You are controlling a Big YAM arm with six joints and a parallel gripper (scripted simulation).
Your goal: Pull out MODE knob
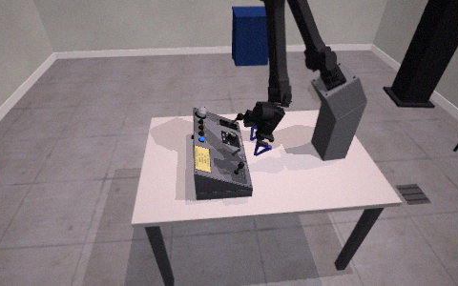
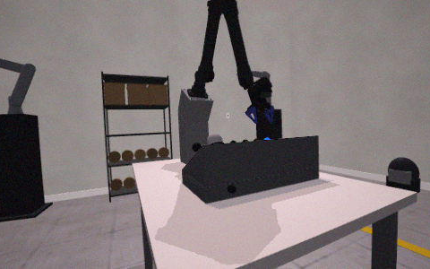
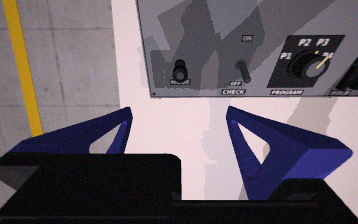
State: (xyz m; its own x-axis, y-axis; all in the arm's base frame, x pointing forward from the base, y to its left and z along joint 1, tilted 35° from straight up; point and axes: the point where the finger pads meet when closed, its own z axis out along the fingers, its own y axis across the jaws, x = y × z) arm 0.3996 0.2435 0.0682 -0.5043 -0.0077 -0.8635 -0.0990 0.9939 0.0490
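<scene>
The dark console stands on the white table. In the wrist view its panel fills the top. The black MODE knob sits at the panel's left end, above its label. My gripper is open wide and empty. Its blue fingers are off the console's right side over bare table, clear of the knob. The CHECK toggle and the PROGRAM dial lie to the right of MODE.
The arm's grey base pedestal stands on the table behind the gripper. The console also carries a yellow label, a lit blue button and a grey round knob. A shelf rack stands by the far wall.
</scene>
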